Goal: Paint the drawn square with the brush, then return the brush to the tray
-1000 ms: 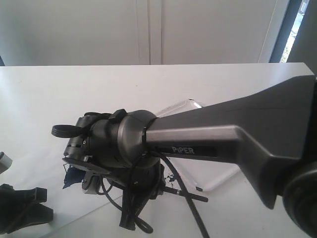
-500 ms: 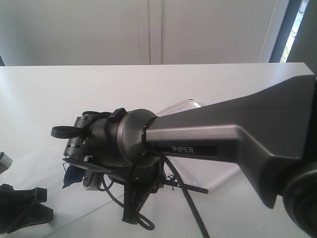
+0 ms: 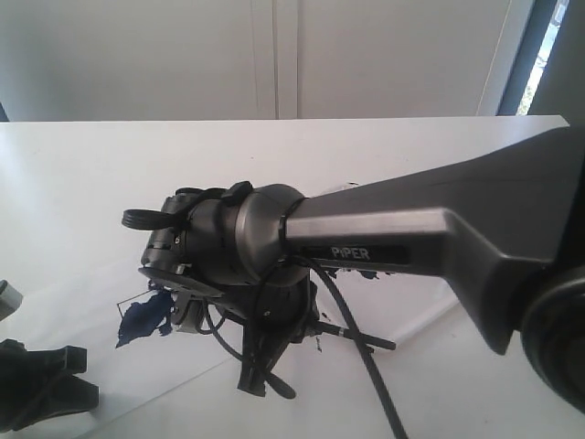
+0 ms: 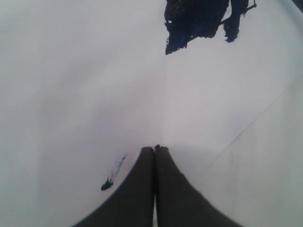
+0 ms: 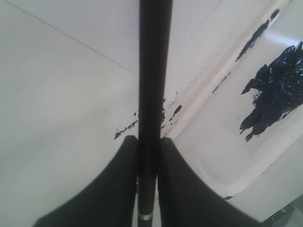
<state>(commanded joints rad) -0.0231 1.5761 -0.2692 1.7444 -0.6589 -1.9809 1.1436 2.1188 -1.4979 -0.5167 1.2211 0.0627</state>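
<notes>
The drawn square (image 3: 146, 315) on the white paper is blotched with dark blue paint; the left wrist view shows the drawn square (image 4: 199, 19) ahead of my left gripper (image 4: 155, 149), which is shut and empty. My right gripper (image 5: 149, 139) is shut on the black handle of the brush (image 5: 154, 71), beside the rim of the clear tray (image 5: 203, 94) with its dark paint blotch. In the exterior view the brush (image 3: 366, 339) sticks out to the right under the right arm (image 3: 411, 238). Its tip is hidden, and the arm covers most of the tray.
A small paint streak (image 4: 113, 172) lies on the paper beyond the left fingers. Paint flecks (image 5: 125, 128) dot the table beside the tray rim. The left gripper (image 3: 41, 384) is held well above the table. Black cables (image 3: 366, 366) hang under the right wrist.
The right arm has shifted to the right with the brush in its grip, uncovering more of the painted square. The left gripper has not moved.
</notes>
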